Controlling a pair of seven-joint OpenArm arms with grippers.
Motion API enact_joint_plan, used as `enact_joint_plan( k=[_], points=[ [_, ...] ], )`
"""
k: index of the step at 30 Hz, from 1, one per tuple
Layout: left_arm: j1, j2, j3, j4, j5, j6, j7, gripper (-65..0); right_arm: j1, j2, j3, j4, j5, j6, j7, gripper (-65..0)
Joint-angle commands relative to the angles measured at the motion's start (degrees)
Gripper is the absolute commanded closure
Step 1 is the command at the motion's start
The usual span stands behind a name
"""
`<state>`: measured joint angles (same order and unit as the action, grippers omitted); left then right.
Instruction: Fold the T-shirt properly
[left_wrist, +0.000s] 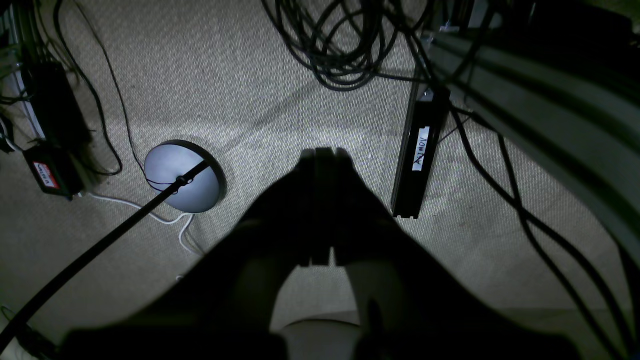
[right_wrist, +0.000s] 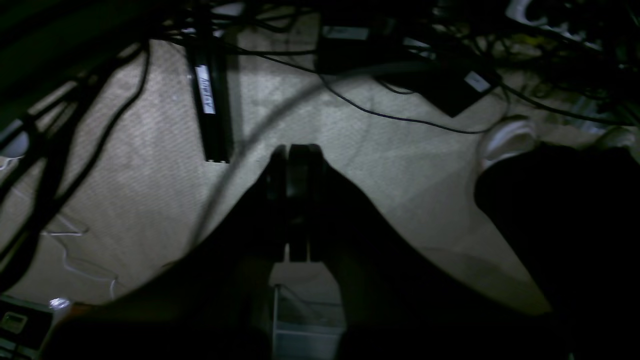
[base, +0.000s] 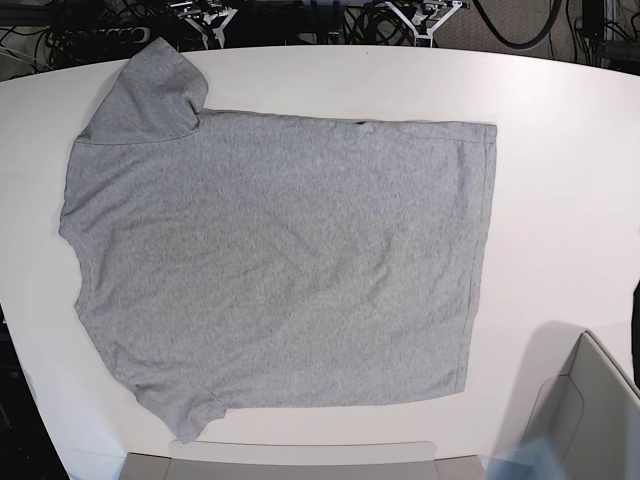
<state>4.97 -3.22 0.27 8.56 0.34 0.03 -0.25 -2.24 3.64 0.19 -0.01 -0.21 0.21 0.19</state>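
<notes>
The grey T-shirt (base: 280, 250) lies spread flat on the white table (base: 560, 150) in the base view, plain side up. Its sleeves point to the left and its hem lies toward the right. The tips of both grippers show at the top edge of the base view. My left gripper (left_wrist: 322, 151) also appears in the left wrist view, shut with its fingers pressed together and nothing between them, hanging over a carpeted floor. My right gripper (right_wrist: 296, 147) is likewise shut and empty above the floor in the right wrist view. Neither wrist view shows the T-shirt.
A grey box edge (base: 280, 462) runs along the table's near side, and another box (base: 590, 410) sits at the lower right. Below the grippers are tangled cables (left_wrist: 345, 45), a round lamp base (left_wrist: 182, 175) and a black labelled bar (left_wrist: 417, 155).
</notes>
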Motion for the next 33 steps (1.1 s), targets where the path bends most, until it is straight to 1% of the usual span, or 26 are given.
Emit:
enact_joint_plan(
  k=[1,4,11,17,29,33],
  points=[
    [0.43,-0.34,-0.14,0.45,-0.21,0.27,-0.32,-0.2,0.0,0.27,-0.05,0.14,0.08,0.19,0.12,-0.2],
    [0.87,-1.04,-0.14,1.42,-0.21,0.27,-0.32,-0.2,-0.62,0.98,-0.05,1.81,0.08,0.19,0.12,-0.2],
    [0.7,-1.13,-0.14,1.6,-0.21,0.27,-0.32,-0.2,-2.29,1.15,-0.14,4.36,0.08,0.19,0.12,-0.2],
    [0.61,-1.13,-0.14,1.6,-0.21,0.27,-0.32,-0.2,-2.29,1.86,-0.14,4.45,0.08,0.19,0.03,-0.2],
    [0.52,-1.13,-0.14,1.6,-0.21,0.27,-0.32,-0.2,-2.64,1.94,-0.14,4.54,-0.01,0.19,0.03,-0.2],
    [0.79,-1.13,-0.14,1.6,-0.21,0.27,-2.25,-0.2,-2.64,1.94,-0.14,4.54,-0.1,0.19,0.03,-0.2]
  ],
)
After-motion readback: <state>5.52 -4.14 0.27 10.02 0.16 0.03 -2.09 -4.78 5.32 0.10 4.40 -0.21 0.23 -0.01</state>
